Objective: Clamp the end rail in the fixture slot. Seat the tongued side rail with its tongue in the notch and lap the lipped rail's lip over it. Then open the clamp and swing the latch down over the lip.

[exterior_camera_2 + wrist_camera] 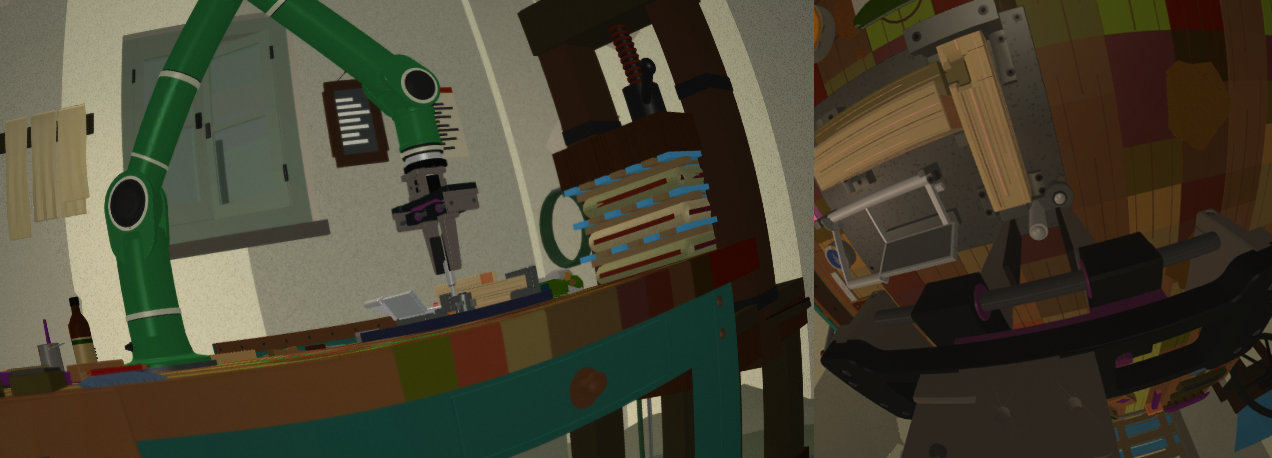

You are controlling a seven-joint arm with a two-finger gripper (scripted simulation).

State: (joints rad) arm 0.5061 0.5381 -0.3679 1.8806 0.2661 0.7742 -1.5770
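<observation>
Two wooden rails meet at a corner on the grey fixture plate (pixel 949 181). The end rail (pixel 988 135) lies along the plate's edge, and a side rail (pixel 877 126) butts into it at the notch (pixel 956 74). The clamp's grey lever (pixel 1038 221) stands upright at the near end of the end rail, beside its pivot (pixel 1059 197). My gripper (pixel 447 265) hovers just above the lever (pixel 449 282), partly open and empty. The metal latch frame (pixel 904 226) lies swung open on the plate (pixel 401 305).
The table's front edge (pixel 512 364) runs close below the fixture. A tall wooden press (pixel 643 171) with stacked boards stands to the right. A green ring (pixel 560 228) hangs beside it. A bottle (pixel 79 333) and a cup stand far left, near the arm's base.
</observation>
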